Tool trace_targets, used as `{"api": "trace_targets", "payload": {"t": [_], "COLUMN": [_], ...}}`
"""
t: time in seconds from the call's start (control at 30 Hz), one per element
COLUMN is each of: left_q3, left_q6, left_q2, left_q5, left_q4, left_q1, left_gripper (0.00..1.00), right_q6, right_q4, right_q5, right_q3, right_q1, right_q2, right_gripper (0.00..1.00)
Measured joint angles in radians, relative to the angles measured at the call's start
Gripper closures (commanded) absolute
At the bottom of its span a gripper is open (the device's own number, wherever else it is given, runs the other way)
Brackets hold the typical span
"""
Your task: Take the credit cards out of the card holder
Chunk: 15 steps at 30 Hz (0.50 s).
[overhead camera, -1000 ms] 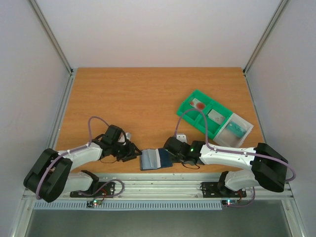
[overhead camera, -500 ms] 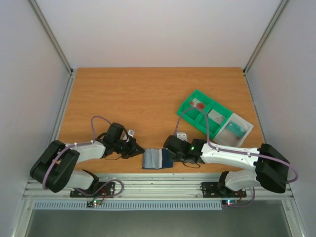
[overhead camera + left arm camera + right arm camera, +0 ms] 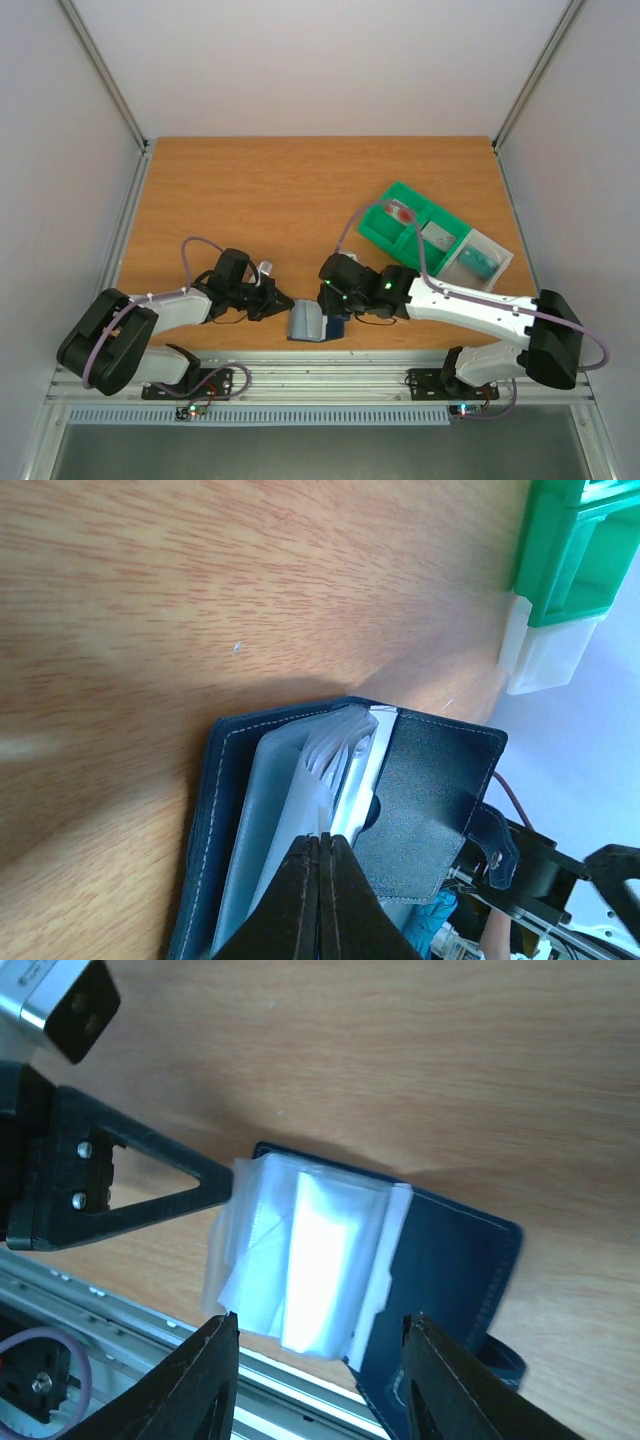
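Credit cards [image 3: 305, 1260] a washed-out white blur; card holder [image 3: 430, 800] partly beyond left wrist view's edge

Left arm [image 3: 165, 308] and right arm [image 3: 470, 306] are reaching low toward each other.
The left gripper [image 3: 320, 838] is pinching closed; the right gripper [image 3: 320, 1317] is hovering, fingers apart.

The wooden table [image 3: 260, 190] carried a green compartmented tray [image 3: 375, 232] set at a slant on its right half, well back from the near edge. A whitish translucent bin [image 3: 487, 258] rested on the wood touching the green tray's right end. The slate-blue card holder [image 3: 318, 324] lay opened flat on the table, well apart from the green tray and down to its left, close to the near edge, with pale sleeves fanned up from its middle and its dark tab on the side toward the tray.
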Motion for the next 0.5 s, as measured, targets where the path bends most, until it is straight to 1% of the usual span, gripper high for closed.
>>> {"api": "trace_targets", "payload": {"t": [0.2, 0.33, 0.4, 0.5], "left_q3": [-0.003, -0.007, -0.011, -0.019], "left_q6": [-0.020, -0.024, -0.028, -0.043], "left_q2": [-0.009, -0.013, -0.013, -0.019], "left_q5": [0.003, 0.003, 0.003, 0.003], "left_q4": [0.004, 0.006, 0.011, 0.015], "left_q1": [0.000, -0.001, -0.001, -0.001], "left_gripper": [0.98, 1.00, 1.00, 1.00], "right_q6": [-0.007, -0.010, -0.010, -0.010], "right_q4": [0.094, 0.147, 0.172, 0.208], "right_q5": [-0.099, -0.135, -0.140, -0.141], "right_q3": [0.004, 0.000, -0.008, -0.027], "right_q1": [0.003, 0.003, 0.003, 0.003], "right_q2": [0.148, 0.247, 0.264, 0.274], "right_gripper": [0.47, 0.41, 0.40, 0.42]}}
